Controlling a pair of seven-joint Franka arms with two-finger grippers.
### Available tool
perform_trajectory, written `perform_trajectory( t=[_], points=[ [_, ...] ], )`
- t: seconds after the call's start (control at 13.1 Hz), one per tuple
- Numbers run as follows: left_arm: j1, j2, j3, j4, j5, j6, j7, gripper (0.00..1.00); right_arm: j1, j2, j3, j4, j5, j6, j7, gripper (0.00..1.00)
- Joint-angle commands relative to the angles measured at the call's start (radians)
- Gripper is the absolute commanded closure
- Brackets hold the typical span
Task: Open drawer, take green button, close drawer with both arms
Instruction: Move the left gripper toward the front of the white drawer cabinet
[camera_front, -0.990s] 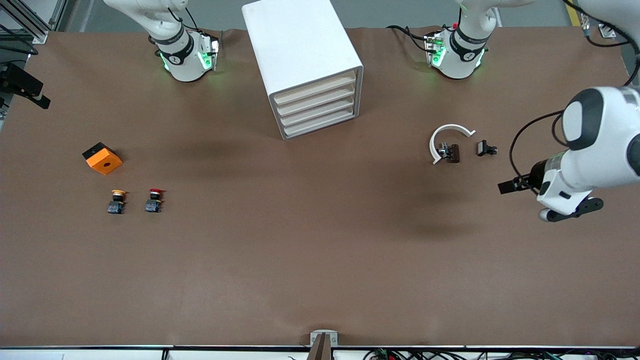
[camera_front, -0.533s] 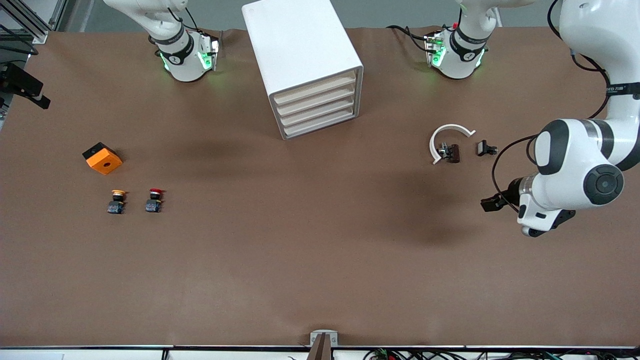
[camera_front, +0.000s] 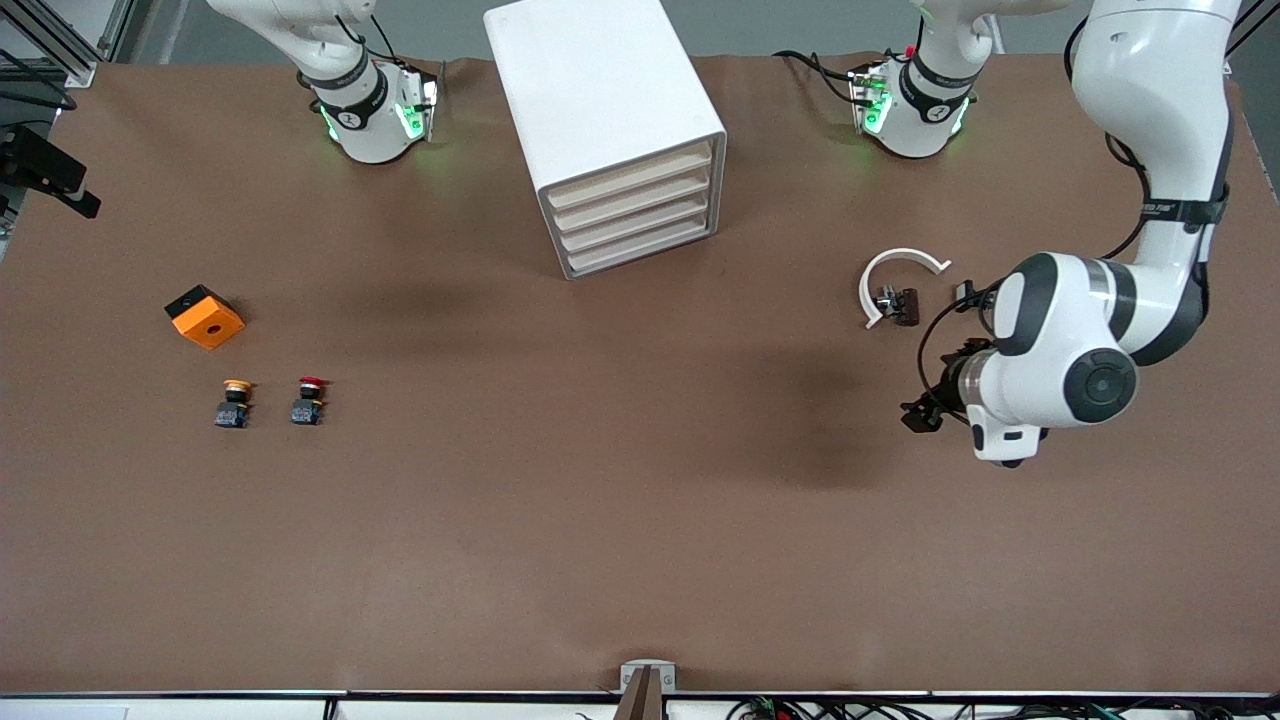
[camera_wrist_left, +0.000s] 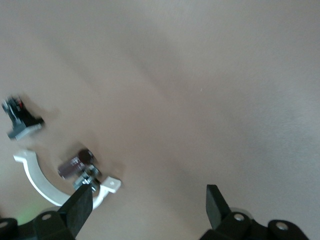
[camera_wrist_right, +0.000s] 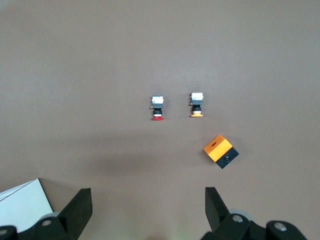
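The white drawer cabinet (camera_front: 610, 120) stands between the two arm bases, and its stacked drawers (camera_front: 632, 215) are all shut. The green-capped button is out of view. My left arm's wrist (camera_front: 1050, 350) hangs over bare table beside a white C-shaped ring (camera_front: 897, 262). My left gripper (camera_wrist_left: 148, 192) is open and empty. My right gripper (camera_wrist_right: 146, 194) is open and empty, high over the right arm's end of the table. It is at the left edge of the front view. A corner of the cabinet shows in the right wrist view (camera_wrist_right: 22, 200).
A red-capped button (camera_front: 309, 398), a yellow-capped button (camera_front: 234, 401) and an orange block (camera_front: 205, 316) lie toward the right arm's end; they also show in the right wrist view. A dark small part (camera_front: 903, 305) and a black clip (camera_wrist_left: 20, 117) lie by the ring (camera_wrist_left: 40, 182).
My left arm has swung in from the table's end toward the middle, and its wrist now sits over the table beside the ring. Nothing on the table has moved.
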Motion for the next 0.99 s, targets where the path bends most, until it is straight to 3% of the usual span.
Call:
perform_trajectory(
  t=[0.0,0.46,0.91],
  points=[
    [0.003,0.055,-0.075,0.015,-0.004,-0.042,-0.170,0.00,-0.008,-0.006,0.003,-0.001,0.012,0.001,0.001,0.00],
    [0.001,0.138,-0.227,0.018,0.029,-0.109,-0.448,0.00,-0.008,-0.006,0.003,-0.001,0.012,0.000,0.003,0.00],
    [0.004,0.210,-0.316,0.013,0.021,-0.206,-0.626,0.00,-0.008,-0.006,0.003,-0.001,0.012,0.001,0.001,0.00]
  ],
)
